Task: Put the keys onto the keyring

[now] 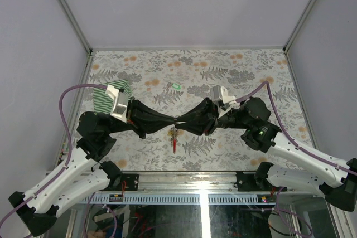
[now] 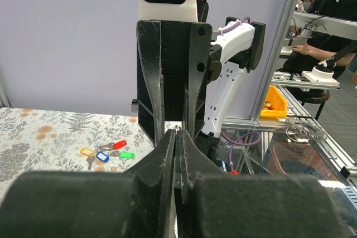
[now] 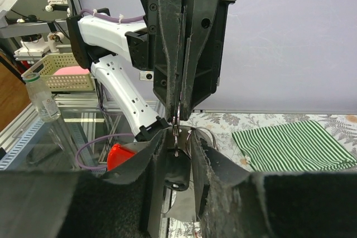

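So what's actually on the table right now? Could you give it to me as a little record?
left arm: jaws shut, tip to tip with the right arm's
right arm: jaws partly apart, dark piece hanging between them; grip unclear
below the tips: red piece dangling
spare keys: loose on the table, coloured tags
striped cloth: flat, far left

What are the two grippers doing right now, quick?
Left gripper: shut, pinching the keyring.
Right gripper: jaws partly apart around the keyring; cannot tell if it grips.
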Tool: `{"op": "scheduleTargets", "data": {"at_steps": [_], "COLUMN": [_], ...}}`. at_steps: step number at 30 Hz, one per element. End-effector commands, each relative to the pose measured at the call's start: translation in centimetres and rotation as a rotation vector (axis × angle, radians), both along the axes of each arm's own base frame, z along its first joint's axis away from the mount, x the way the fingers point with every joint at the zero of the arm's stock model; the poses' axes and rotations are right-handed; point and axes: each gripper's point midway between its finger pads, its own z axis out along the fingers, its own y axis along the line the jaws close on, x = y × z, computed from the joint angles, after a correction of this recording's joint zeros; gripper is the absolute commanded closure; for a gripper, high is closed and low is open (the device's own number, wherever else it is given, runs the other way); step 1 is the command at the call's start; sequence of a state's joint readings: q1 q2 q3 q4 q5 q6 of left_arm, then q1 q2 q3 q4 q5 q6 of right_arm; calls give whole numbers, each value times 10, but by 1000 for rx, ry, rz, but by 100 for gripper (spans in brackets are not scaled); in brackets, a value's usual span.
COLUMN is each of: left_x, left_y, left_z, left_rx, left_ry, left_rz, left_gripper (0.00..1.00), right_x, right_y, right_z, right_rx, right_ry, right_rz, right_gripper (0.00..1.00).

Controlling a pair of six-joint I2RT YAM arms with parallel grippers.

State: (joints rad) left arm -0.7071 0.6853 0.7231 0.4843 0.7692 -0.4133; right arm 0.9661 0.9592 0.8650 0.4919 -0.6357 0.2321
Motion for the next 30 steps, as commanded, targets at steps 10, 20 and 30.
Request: {"op": "scheduleTargets", "data": {"at_steps": [10,20,30], "left_x": [-9,2,19], "left_y": [6,6,9], "left_z": [27,15,-13], "left_rx": [-70,-26,94], "left_ry": [-80,-49,-22], "left_rz": [-4,62,171], "left_gripper": [100,80,64], "right_x": [-8,-2,9], "right_y": [-2,-11,-57], "right_z": [19,1,-58], "right_rx": [65,-104,-606], "right_ry": [-39,-39,62], "right_rz": [37,-32,-175], "right_gripper": [87,100,100]}}
